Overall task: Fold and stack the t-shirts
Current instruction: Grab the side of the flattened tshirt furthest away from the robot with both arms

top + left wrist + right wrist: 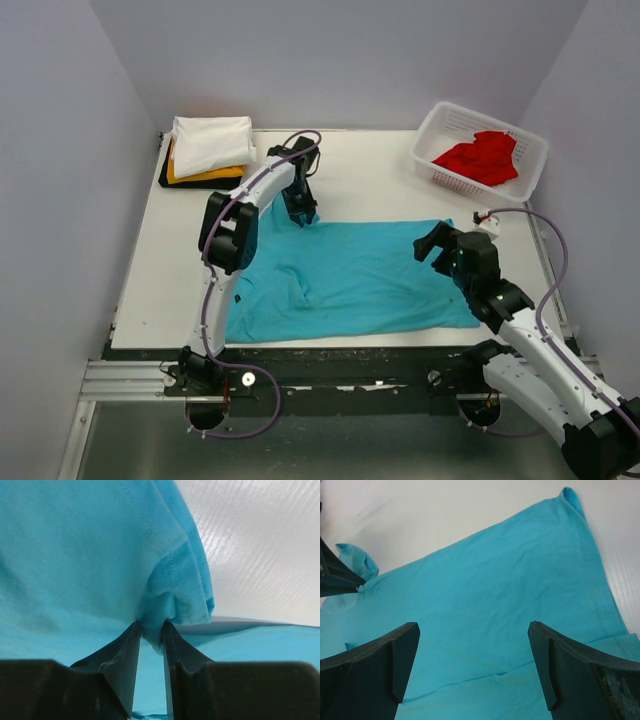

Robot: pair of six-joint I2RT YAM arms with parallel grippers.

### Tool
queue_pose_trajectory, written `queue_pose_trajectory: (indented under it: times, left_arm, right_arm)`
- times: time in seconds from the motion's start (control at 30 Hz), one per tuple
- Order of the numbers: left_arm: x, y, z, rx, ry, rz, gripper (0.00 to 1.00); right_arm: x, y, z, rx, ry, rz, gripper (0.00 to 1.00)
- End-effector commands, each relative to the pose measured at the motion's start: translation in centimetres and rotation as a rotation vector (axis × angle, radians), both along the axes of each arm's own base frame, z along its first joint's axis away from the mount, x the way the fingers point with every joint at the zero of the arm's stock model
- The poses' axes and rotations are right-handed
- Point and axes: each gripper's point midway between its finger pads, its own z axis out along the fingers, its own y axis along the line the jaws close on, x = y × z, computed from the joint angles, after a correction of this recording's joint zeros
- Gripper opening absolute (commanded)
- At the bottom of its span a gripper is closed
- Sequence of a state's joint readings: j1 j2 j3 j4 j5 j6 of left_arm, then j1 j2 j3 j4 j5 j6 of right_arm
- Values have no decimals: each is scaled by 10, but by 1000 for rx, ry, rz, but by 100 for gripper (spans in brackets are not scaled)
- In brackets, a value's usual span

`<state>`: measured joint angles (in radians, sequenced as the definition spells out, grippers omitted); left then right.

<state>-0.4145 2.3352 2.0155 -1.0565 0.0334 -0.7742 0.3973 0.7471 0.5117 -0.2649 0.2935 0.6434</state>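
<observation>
- A folded white cloth t-shirt (212, 143) lies at the far left corner of the white counter (370, 170). It tops a stack, with a yellow-orange cloth t-shirt (205, 175) under it and a black cloth t-shirt (166, 176) at the bottom, and only the edges of the lower two show.
- The left hand (300, 215) is just right of the stack, pointing down at the far left corner of the spread cloth. Its wrist view shows the left hand (151, 625) closed to a narrow slit. A small bunch of cloth is pinched between the two dark fingers (125, 655), right beside a stitched hem.
- A teal-blue cloth t-shirt (350, 275) lies spread across the middle of the counter, with its near side along the counter's near edge. The left part is rumpled with raised folds and the right part lies flatter. In the left wrist view the teal-blue cloth t-shirt (75, 555) fills most of the picture.
- The right hand (437, 243) is over the shirt's far right corner, toward the counter's right edge. Its wrist view shows the right hand (472, 627) spread wide with nothing between the fingers, and the teal-blue cloth t-shirt (485, 580) lies flat below it.
- A white plastic lattice basket (432, 135) stands at the far right corner of the counter, and a crumpled red cloth t-shirt (482, 158) lies inside it.
</observation>
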Motion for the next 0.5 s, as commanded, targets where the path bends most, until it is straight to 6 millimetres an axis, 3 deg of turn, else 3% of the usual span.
queue_pose_trajectory:
  times: [0.0, 0.2, 0.3, 0.47]
  left_arm:
    - [6, 3, -2, 34, 4, -26, 28]
    - [12, 4, 1, -2, -6, -37, 31]
    - [13, 6, 0, -3, -19, -36, 10]
    - [13, 6, 0, -5, -23, -43, 0]
  right_arm:
    - [4, 0, 0, -2, -11, -2, 100]
    - [13, 0, -5, -15, 12, -21, 100]
    - [15, 2, -7, -11, 25, -21, 100]
    - [22, 5, -9, -13, 18, -20, 100]
